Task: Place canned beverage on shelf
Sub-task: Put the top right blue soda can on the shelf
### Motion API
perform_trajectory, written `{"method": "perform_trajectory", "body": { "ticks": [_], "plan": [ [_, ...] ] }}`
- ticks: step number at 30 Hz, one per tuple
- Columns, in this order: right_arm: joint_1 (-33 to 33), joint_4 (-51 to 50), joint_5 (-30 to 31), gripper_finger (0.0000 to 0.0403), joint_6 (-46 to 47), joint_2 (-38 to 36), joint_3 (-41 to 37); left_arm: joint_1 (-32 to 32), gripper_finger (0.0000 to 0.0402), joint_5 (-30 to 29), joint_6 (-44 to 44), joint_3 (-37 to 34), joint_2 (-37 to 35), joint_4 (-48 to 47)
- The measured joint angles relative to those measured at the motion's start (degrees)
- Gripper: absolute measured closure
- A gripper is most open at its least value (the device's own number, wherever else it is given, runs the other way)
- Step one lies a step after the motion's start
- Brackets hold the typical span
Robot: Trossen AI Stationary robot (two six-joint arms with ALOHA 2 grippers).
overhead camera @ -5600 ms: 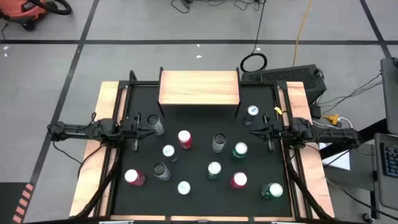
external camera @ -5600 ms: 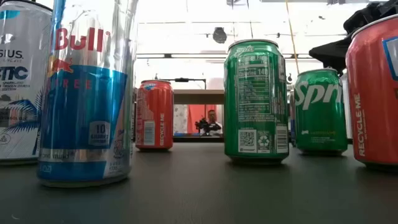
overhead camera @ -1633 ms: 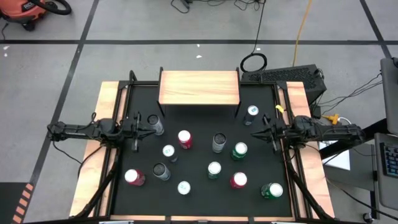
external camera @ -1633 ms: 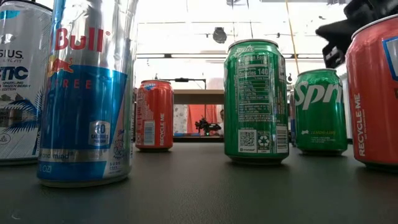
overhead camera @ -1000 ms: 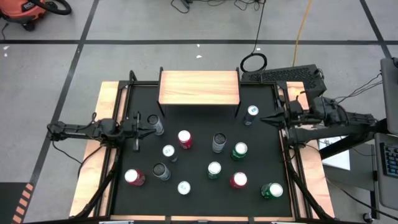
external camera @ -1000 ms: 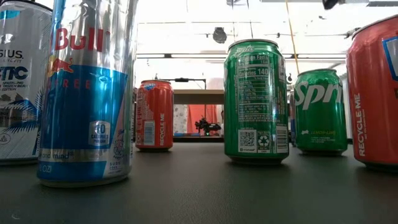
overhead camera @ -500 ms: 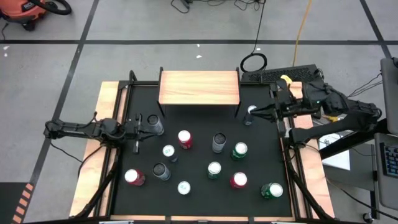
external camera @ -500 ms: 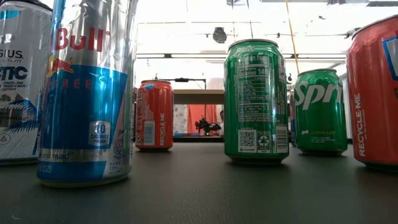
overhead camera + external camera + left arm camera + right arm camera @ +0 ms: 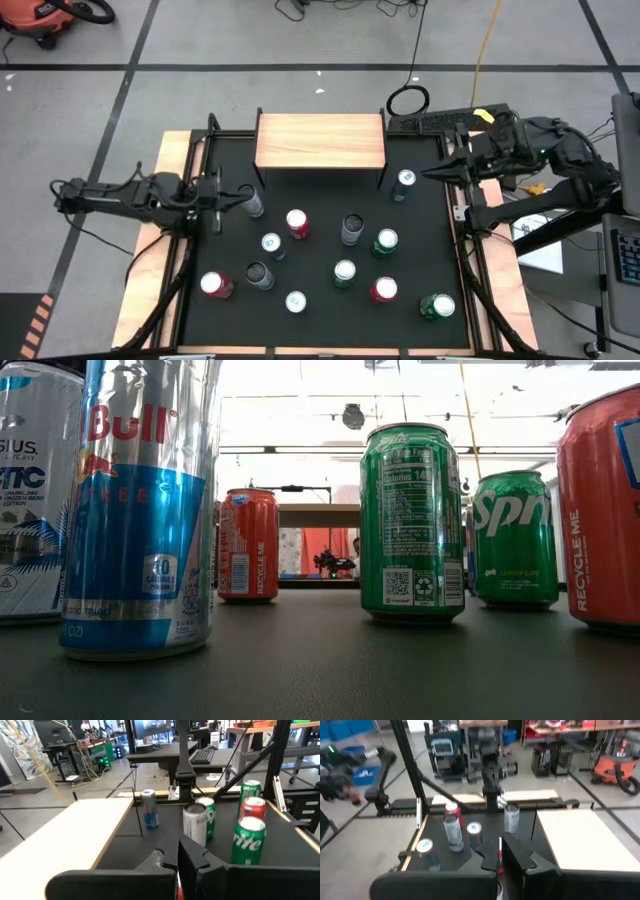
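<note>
On the black table (image 9: 320, 320), seen from the high view, twelve cans stand upright and none lies on its side. Counted by lid and body colour: three red cans, at centre-left (image 9: 297, 223), lower left (image 9: 215, 286) and lower right of centre (image 9: 384, 290); three green cans, one right of centre (image 9: 386, 242), one just below the grey can and one at the lower right corner (image 9: 437, 306); six silver, dark or blue-bodied cans, namely the slim blue-and-silver can (image 9: 403, 183) at upper right just beside the shelf's leg, a dark-topped can (image 9: 250, 203) at upper left, a grey can (image 9: 351, 229) at centre, a white-topped can (image 9: 271, 243), a dark can (image 9: 259, 276) and one pale-topped can in the lower rows (image 9: 343, 272) (image 9: 296, 301), which makes six in that group and twelve in all on recount.

One shelf (image 9: 320, 140), a light-wood board on black legs, stands at the upper centre of the table; no can rests on it.

Two arms are present. The left gripper (image 9: 243, 197) sits at the left edge of the frame's table area, fingers closed together, tip just beside the dark-topped can, holding nothing. The right gripper (image 9: 428, 173) is at the upper right, raised above the table edge, fingers pressed shut and empty, pointing toward the slim blue-and-silver can, apart from it.

The low view shows six cans in a row across the frame.
</note>
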Motion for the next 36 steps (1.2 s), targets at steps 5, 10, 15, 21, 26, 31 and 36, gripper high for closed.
{"method": "perform_trajectory", "body": {
  "ticks": [5,10,15,21,26,31,36],
  "plan": [
    [0.0,-5.0,0.1,0.0403,2.1,1.2,0.0,0.0,0.0402,0.0,0.3,9.1,8.7,-0.6],
    [0.0,-9.8,0.0,0.0403,3.7,2.8,-0.1,0.0,0.0402,-2.4,0.2,18.4,17.1,-0.9],
    [0.0,-14.1,-0.1,0.0403,5.9,4.0,-0.1,0.0,0.0402,-5.0,-0.1,27.2,24.7,-0.5],
    [0.0,-16.2,0.7,0.0403,8.6,5.6,-0.1,0.0,0.0402,-4.3,-4.7,34.1,31.3,-0.6],
    [0.0,-16.2,1.6,0.0403,11.3,7.7,-0.1,0.0,0.0402,-3.9,-17.4,37.2,33.4,-0.2],
    [0.0,-16.5,1.5,0.0403,18.8,9.8,-0.1,0.0,0.0402,-1.8,-25.4,38.4,33.5,-0.5],
    [0.0,-17.8,1.3,0.0403,28.2,12.1,-0.1,0.0,0.0402,4.6,-22.2,38.4,33.5,-0.8]
  ]
}}
